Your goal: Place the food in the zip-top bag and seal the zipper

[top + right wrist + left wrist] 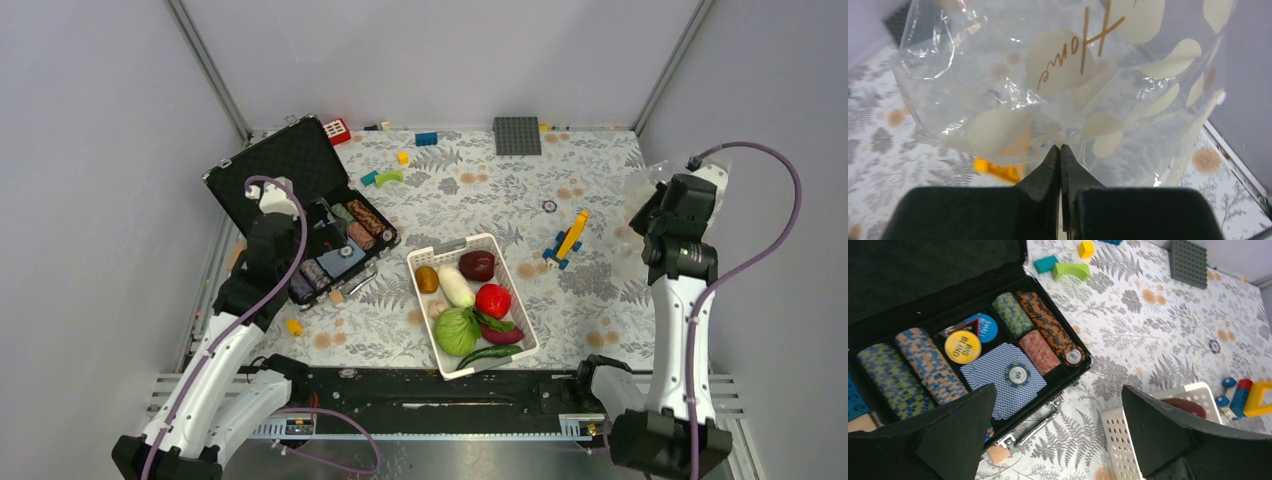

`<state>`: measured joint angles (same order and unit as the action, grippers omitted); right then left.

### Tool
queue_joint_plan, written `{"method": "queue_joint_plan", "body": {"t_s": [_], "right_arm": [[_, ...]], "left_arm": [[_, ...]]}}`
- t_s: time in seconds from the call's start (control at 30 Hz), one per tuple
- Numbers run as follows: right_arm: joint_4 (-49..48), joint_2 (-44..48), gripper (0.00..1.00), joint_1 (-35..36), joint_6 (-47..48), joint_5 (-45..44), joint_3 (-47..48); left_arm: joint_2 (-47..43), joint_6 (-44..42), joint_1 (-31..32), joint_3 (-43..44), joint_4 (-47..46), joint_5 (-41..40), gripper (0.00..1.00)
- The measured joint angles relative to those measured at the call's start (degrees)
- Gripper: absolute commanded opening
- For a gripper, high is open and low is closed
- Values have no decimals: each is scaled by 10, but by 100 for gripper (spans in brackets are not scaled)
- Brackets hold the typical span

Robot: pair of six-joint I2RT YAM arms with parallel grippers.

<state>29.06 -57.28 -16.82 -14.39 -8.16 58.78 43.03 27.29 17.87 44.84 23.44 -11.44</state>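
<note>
The right end effector (pixel 1060 148) has its two fingers pressed together on a fold of the zip-top bag (pixel 1048 75). The clear film, printed with cream leaf shapes and gold script, fans up and away from the fingertips. Which edge of the pouch is pinched cannot be told, and the zipper strip cannot be made out. In the top view this end effector sits well to the right of the white basket (pixel 450 244) and farther back, near the right-hand wall, with the bag held off the worktop (pixel 600 300).

The food all lies in the white basket, well apart from the bag. The dark-red bulb (pixel 477 265) and brown oval (pixel 427 279) are at its far end and the white radish (pixel 456 285) and red tomato (pixel 492 300) in the middle. The green cabbage (pixel 456 331), purple sweet potato (pixel 502 334) and long green pepper (pixel 490 353) fill the near end.

The left end effector (pixel 1058 432) is spread wide and holds nothing. It hangs to the left of the basket, above the open poker chip case (pixel 923 280) (its chip rolls sit in rows). A corner of the basket shows just beyond its right finger (pixel 1158 430).
</note>
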Motion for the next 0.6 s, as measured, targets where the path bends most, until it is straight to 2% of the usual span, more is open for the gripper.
{"method": "queue_joint_plan", "body": {"t_s": [0.1, 0.27, 0.4, 0.6], "right_arm": [[22, 35, 0, 54, 2, -15, 42], [55, 42, 0, 247, 26, -31, 110], [76, 1, 0, 398, 64, -32, 150], [98, -109, 0, 573, 110, -34, 195]], "left_arm": [[11, 2, 0, 0, -5, 34, 99], [25, 7, 0, 0, -17, 114, 99], [33, 17, 0, 0, -40, 187, 99], [41, 49, 0, -2, -82, 281, 99]]}}
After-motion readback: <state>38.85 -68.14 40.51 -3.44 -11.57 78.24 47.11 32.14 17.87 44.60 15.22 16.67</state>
